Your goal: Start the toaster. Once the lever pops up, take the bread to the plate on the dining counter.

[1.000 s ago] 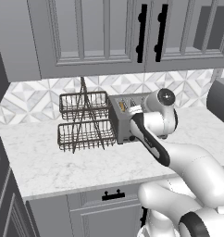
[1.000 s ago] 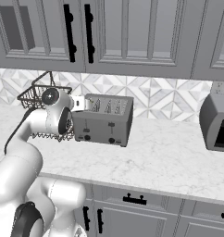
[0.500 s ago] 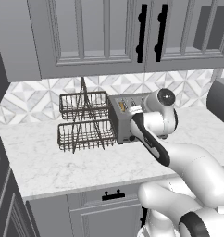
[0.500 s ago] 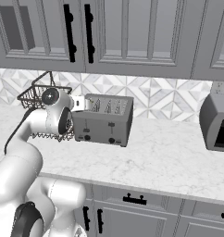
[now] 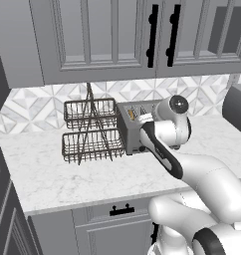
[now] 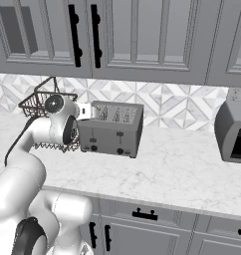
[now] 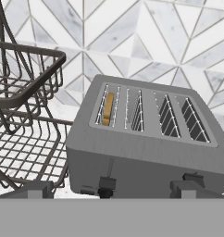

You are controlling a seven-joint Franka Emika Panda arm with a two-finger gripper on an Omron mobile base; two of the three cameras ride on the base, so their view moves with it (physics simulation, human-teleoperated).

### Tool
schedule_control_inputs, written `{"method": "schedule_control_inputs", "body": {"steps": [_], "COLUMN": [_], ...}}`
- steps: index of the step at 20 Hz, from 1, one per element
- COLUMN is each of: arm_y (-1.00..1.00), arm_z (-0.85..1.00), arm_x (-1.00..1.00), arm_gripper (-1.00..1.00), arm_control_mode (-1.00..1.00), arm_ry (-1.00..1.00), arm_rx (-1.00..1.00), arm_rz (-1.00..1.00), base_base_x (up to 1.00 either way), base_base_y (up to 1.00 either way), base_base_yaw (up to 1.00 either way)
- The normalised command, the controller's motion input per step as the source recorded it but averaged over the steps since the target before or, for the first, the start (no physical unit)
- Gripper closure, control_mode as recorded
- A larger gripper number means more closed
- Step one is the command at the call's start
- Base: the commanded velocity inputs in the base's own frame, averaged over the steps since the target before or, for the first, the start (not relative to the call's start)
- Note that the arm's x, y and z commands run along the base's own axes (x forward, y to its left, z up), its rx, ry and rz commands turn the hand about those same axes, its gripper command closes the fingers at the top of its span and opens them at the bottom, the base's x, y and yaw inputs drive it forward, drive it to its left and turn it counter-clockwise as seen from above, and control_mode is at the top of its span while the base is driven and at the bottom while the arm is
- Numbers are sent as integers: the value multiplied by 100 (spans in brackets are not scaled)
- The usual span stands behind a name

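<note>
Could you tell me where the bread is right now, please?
The bread sits down in the toaster's leftmost slot in the hand view, the slot nearest the wire rack.

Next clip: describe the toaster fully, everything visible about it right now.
The toaster is a boxy four-slot unit that looks like brushed steel, standing upright on the marble worktop near the tiled backsplash. Wire guides line its four top slots, and the leftmost slot in the hand view holds a golden-brown slice of bread, sunk mostly inside. Small dark knobs and levers sit on its front. The two-tier wire basket rack stands close beside it on that same side; whether they touch cannot be told.
</note>
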Motion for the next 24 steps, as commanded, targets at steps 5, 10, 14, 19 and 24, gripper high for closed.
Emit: {"method": "schedule_control_inputs", "body": {"steps": [5, 10, 14, 19, 24], "arm_y": [0, 0, 0, 0, 0], "arm_z": [0, 0, 0, 0, 0], "arm_x": [0, 0, 0, 0, 0], "arm_gripper": [-100, -100, -100, -100, -100], "arm_control_mode": [-100, -100, -100, -100, -100], "arm_ry": [0, 0, 0, 0, 0], "arm_rx": [0, 0, 0, 0, 0], "arm_rz": [0, 0, 0, 0, 0], "base_base_x": [0, 0, 0, 0, 0], "base_base_y": [0, 0, 0, 0, 0], "base_base_yaw": [0, 0, 0, 0, 0]}}
